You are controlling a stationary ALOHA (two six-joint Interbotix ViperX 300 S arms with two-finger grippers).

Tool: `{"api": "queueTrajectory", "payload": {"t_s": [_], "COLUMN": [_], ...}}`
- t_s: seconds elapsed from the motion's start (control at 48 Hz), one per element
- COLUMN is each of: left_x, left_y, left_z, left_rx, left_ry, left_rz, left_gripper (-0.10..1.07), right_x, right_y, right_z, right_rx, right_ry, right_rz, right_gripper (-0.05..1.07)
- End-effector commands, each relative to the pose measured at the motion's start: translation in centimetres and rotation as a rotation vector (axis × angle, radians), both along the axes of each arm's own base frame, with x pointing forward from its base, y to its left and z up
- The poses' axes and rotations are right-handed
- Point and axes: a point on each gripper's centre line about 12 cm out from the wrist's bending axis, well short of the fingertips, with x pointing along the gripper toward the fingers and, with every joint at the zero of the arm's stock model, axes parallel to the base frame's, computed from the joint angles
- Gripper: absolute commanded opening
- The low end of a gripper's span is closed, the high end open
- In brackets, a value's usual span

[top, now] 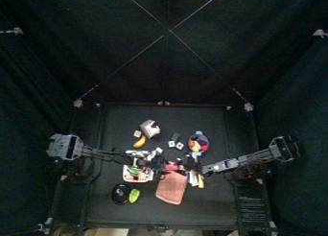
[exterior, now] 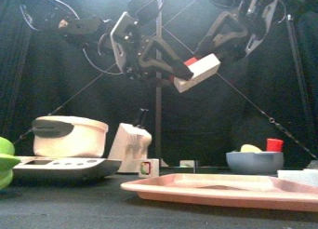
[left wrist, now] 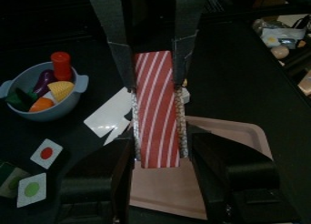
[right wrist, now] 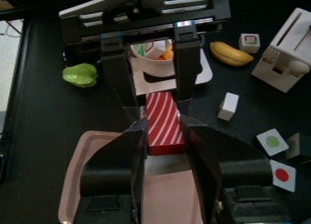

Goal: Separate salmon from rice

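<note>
Red-striped salmon (left wrist: 158, 105) is clamped between the right hand's fingers, raised above the pink tray (right wrist: 104, 168). Opposite, the left hand is closed partway around it, level.

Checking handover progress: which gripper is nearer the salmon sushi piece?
Right. The right gripper clamps the salmon sushi piece between its jaws; the left gripper straddles it, jaws not visibly closed on it.

Both black arms meet high above the pink rectangular plastic tray (exterior: 211, 186). The right pincer clamps its two jaws on the red-and-white striped salmon sushi piece (left wrist: 157, 105). The left pincer faces it, jaws straddling the same piece from the opposite end.
</note>
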Motion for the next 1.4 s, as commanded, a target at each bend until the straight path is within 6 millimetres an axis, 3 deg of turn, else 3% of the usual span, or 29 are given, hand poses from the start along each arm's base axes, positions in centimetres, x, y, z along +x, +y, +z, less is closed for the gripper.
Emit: {"api": "queueTrajectory", "payload": {"t_s": [0.0,0.625,1.042,1.375], "left_x": [0.4,-1.2,-1.6,-2.1], "left_y": [0.2,1.2,1.6,2.2], "left_z": [1.3,0.3,-0.2,-0.9], "left_rx": [-0.002,-0.006,-0.008,-0.019], "left_ry": [-0.041,-0.047,-0.03,-0.01], "left_rz": [0.005,0.023,0.033,0.058], "left_gripper": [0.55,0.55,0.43,0.43], "right_x": [0.0,-2.1,-2.2,-2.3], "right_y": [-0.3,-0.6,-0.7,-0.7], "right_z": [1.3,1.7,1.7,1.7], "right_rx": [0.006,0.053,0.055,0.054], "right_ry": [-0.037,-0.057,-0.057,-0.055], "right_rz": [-0.01,-0.028,-0.032,-0.034], "right_gripper": [0.54,0.53,0.52,0.52]}}
